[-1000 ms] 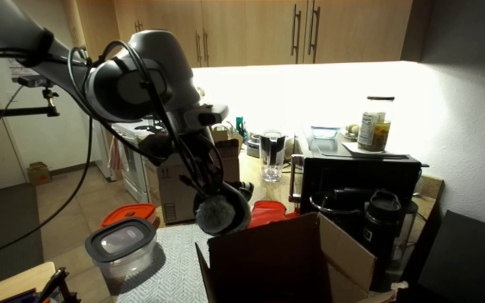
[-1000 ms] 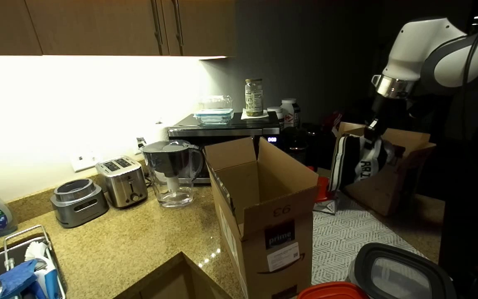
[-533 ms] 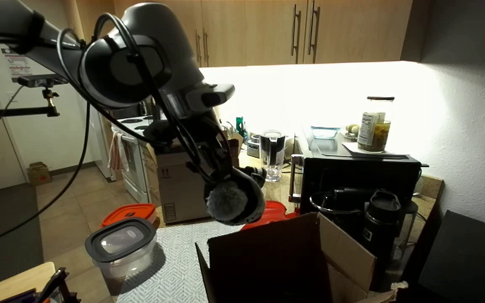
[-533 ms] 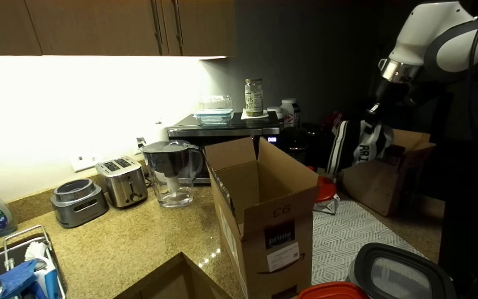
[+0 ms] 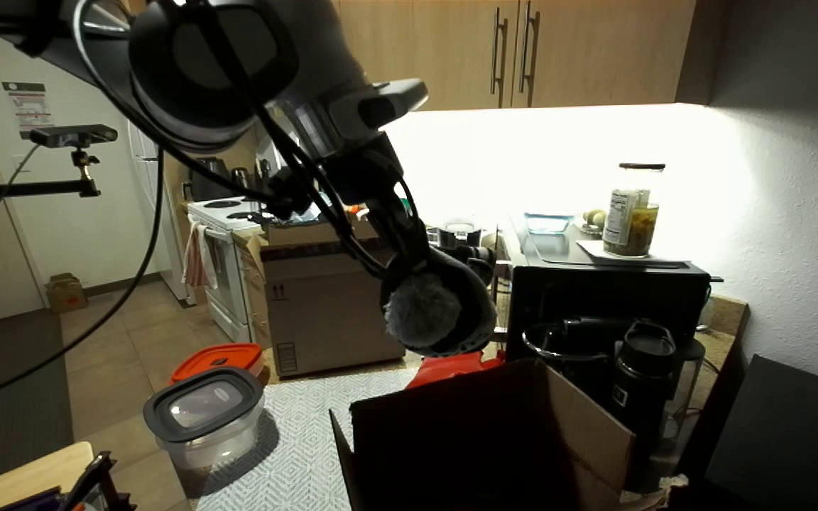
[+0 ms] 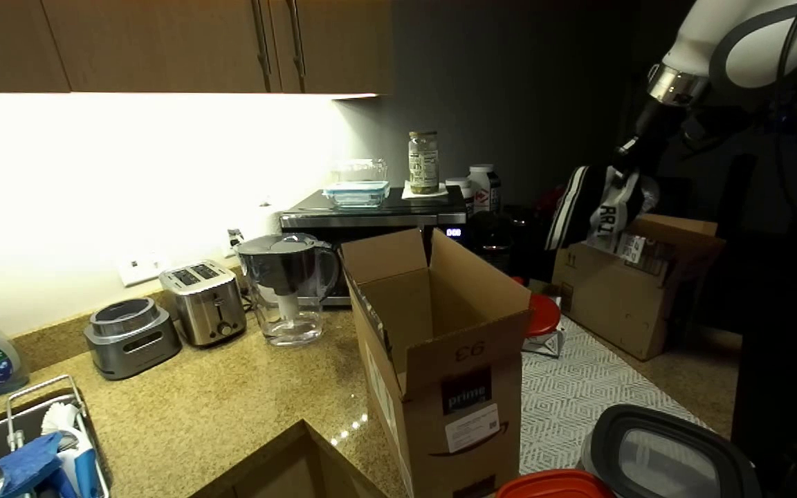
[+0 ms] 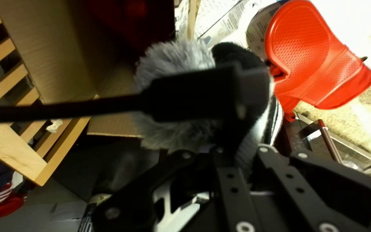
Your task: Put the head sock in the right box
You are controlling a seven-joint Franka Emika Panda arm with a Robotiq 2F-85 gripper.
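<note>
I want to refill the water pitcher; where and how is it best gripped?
On the pitcher, probably the handle, from above near its top: it loops out from the upright pitcher, and the box flap seems close alongside.

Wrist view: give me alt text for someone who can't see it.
The gripper holds the partly hidden head sock, fluffy grey and black. Upper left is an open cardboard box, dark inside; upper right, a bright red mitt.
</note>
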